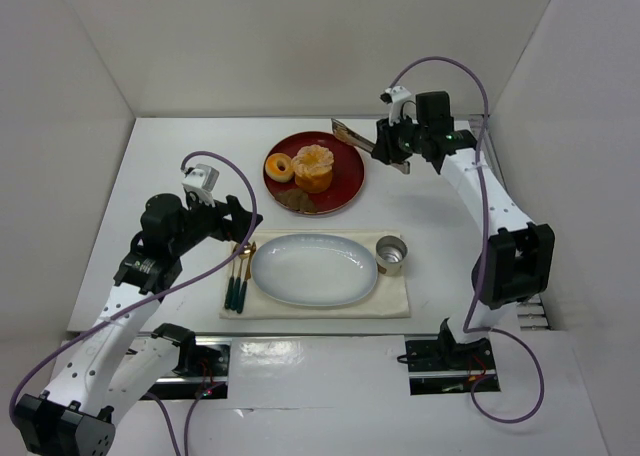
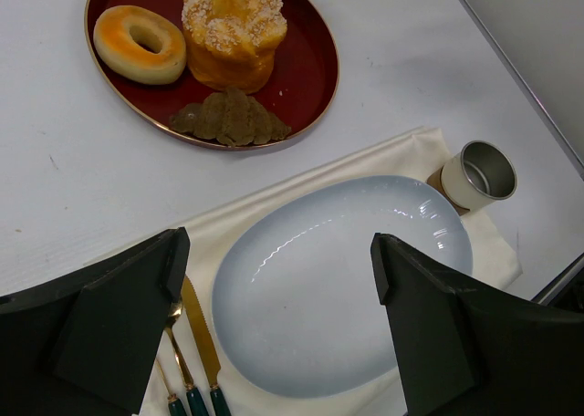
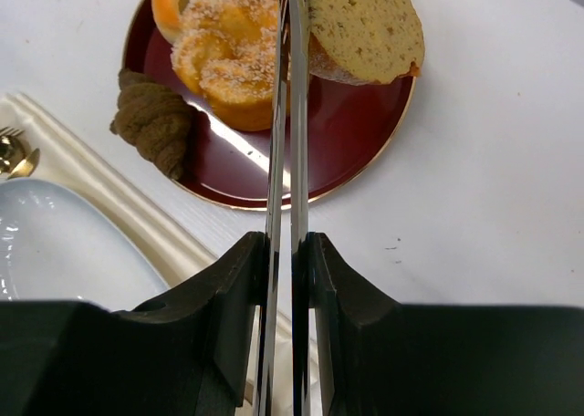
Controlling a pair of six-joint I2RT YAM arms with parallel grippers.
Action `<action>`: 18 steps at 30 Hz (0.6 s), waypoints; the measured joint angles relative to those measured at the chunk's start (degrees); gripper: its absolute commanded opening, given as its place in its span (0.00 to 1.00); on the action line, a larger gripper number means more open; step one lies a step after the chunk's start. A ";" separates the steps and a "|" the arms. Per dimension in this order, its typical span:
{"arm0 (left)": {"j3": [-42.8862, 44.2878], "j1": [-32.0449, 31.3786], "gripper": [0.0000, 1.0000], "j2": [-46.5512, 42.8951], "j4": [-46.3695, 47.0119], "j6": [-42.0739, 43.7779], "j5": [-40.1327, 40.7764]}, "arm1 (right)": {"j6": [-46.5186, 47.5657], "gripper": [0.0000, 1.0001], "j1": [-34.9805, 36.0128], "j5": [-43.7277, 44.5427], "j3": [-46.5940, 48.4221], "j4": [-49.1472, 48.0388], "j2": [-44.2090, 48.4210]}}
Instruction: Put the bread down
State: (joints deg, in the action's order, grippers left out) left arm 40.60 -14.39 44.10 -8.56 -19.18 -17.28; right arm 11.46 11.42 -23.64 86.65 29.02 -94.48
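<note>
Two tools: right tool tight on tongs with bread over red plate's edge; left tool wide, empty

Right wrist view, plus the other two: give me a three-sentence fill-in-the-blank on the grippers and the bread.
1. The right gripper is ____ on the tongs.
2. The round plate under the bread is ____ in colour.
3. The left gripper hovers ____ near the oval plate.

Missing words: shut; red; open.
</note>
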 measured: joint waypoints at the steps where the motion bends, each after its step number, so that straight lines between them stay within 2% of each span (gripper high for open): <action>1: 0.00 0.00 1.00 0.00 0.00 0.00 0.00 | 0.00 0.16 0.00 -0.26 0.00 0.31 0.87; 8: 0.00 0.00 1.00 0.00 0.00 0.00 0.00 | 0.81 0.16 1.14 -3.28 -0.96 6.23 10.54; 18: 0.00 0.00 1.00 -0.07 0.00 0.00 0.00 | 5.81 0.16 6.86 -12.39 -7.15 18.93 26.40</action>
State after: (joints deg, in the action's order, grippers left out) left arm 40.60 -14.39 44.03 -8.56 -19.18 -17.28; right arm 17.28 18.28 -36.03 79.50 47.94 -68.07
